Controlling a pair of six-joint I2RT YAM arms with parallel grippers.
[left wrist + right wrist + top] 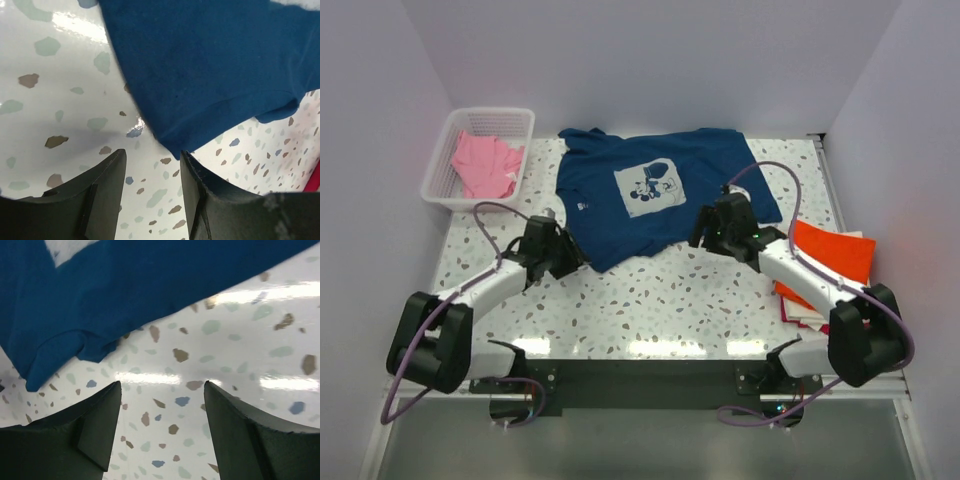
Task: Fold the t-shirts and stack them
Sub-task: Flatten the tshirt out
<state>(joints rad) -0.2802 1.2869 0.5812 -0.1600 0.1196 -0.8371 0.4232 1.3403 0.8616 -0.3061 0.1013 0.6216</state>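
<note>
- Lying on the table (660,300), the navy t-shirt (720,170) has its near sleeve and side edge just ahead of both jaws.
- Left jaws stand apart, empty, the sleeve corner beside one.
- Right jaws are wide, empty.

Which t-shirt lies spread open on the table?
The navy t-shirt with the pale chest print; the pink t-shirt is bunched in the basket, and the orange t-shirt lies at the right edge.
</note>
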